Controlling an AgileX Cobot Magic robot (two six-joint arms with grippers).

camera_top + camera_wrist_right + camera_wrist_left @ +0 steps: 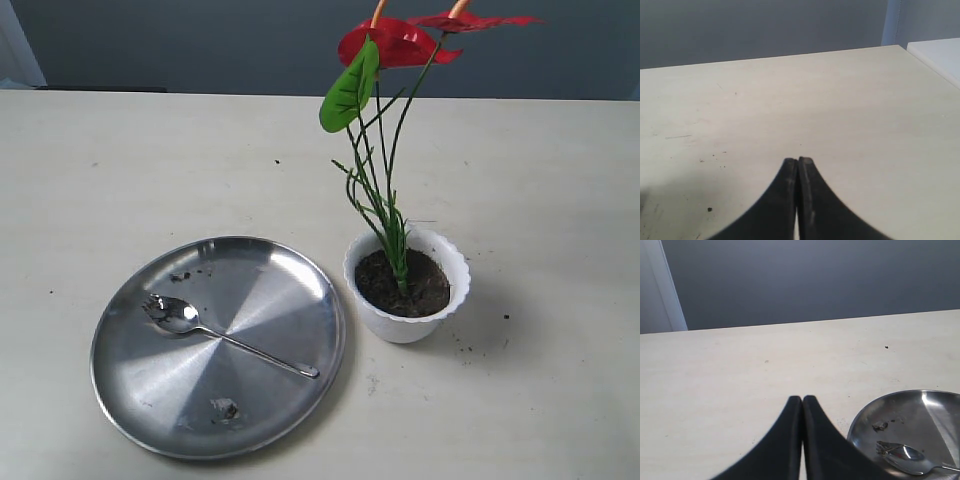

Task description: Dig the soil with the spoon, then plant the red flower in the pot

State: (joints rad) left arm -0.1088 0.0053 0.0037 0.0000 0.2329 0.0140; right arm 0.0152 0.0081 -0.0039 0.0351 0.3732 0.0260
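The red flower (398, 42) stands upright with its stems stuck in the dark soil (428, 286) inside the white scalloped pot (392, 320), right of centre in the exterior view. The silver spoon (190, 322) lies on the steel plate (270, 400), bowl to the left with soil crumbs on it. In the left wrist view the spoon (912, 462) and the plate (935, 412) lie off to one side of my left gripper (802, 399), which is shut on nothing. My right gripper (798, 160) is shut and empty over bare table. Neither gripper shows in the exterior view.
Small soil crumbs (225, 408) lie on the plate and some specks (465, 345) on the beige table (120, 170) beside the pot. A dark wall runs along the table's far edge. A white surface (937, 55) adjoins the table in the right wrist view.
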